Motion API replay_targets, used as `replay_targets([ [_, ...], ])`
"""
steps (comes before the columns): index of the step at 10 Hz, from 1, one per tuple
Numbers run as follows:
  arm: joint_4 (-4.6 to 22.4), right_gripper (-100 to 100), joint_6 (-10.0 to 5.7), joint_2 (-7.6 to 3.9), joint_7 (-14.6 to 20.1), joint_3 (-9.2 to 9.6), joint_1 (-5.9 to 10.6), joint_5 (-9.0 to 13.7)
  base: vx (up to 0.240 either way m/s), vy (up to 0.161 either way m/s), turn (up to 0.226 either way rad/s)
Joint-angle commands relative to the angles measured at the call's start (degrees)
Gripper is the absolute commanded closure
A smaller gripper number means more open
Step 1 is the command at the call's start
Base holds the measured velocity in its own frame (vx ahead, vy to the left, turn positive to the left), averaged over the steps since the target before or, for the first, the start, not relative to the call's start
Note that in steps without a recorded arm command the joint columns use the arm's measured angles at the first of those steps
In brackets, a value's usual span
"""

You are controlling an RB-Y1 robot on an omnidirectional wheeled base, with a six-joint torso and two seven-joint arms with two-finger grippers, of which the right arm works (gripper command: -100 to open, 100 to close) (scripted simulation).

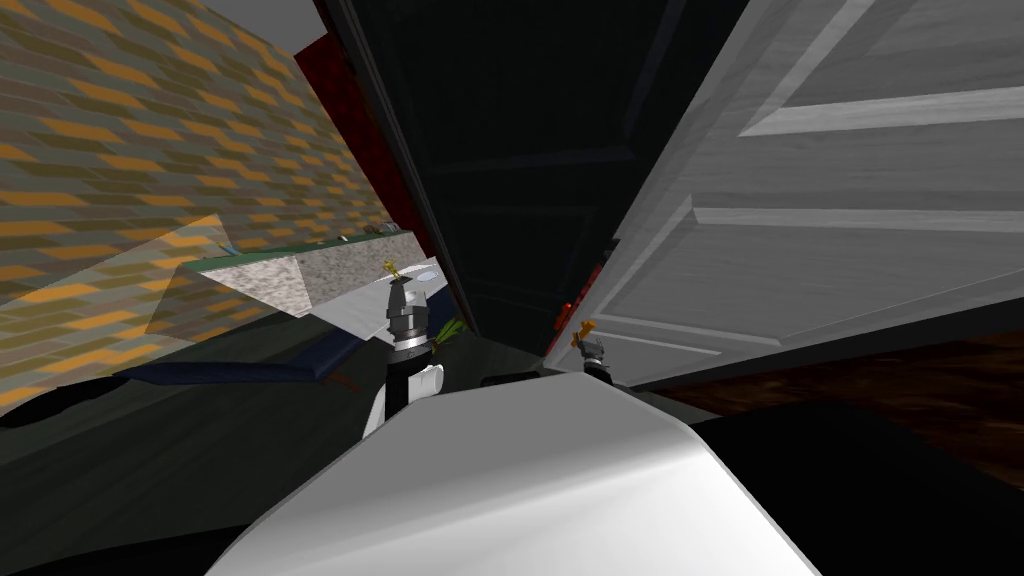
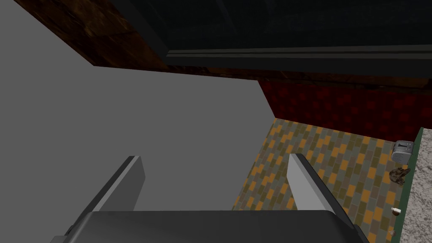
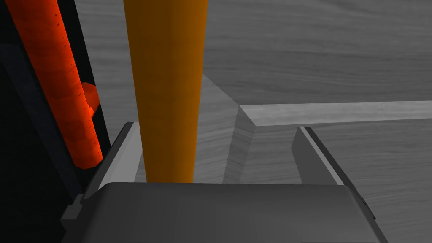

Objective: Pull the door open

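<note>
R gripper (image 3: 217,126) fingers wide apart round orange handle (image 3: 168,84) of grey door (image 3: 316,63), not clamped. L gripper (image 2: 215,157) apart, holds nothing.

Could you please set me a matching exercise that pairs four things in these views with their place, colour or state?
Things:
1. orange handle
2. toaster
3. left gripper
4. door

Descriptions:
A. grey and panelled
B. open, holding nothing
C. between the open fingers of the right gripper
D. on the speckled counter

Pairs: 1-C; 2-D; 3-B; 4-A.
</note>
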State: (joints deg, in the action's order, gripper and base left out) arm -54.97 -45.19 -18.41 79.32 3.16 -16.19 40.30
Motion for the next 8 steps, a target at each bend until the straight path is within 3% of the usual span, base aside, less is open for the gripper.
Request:
replay_targets([
  [1,2.9,100,-0.73,-1.32,0.7,-1.17,-0.51,0.5,-0.092,-0.001,-0.007],
  [8,3.1,100,-0.75,-1.42,0.7,-1.34,-0.78,0.5,-0.023,0.007,-0.004],
])
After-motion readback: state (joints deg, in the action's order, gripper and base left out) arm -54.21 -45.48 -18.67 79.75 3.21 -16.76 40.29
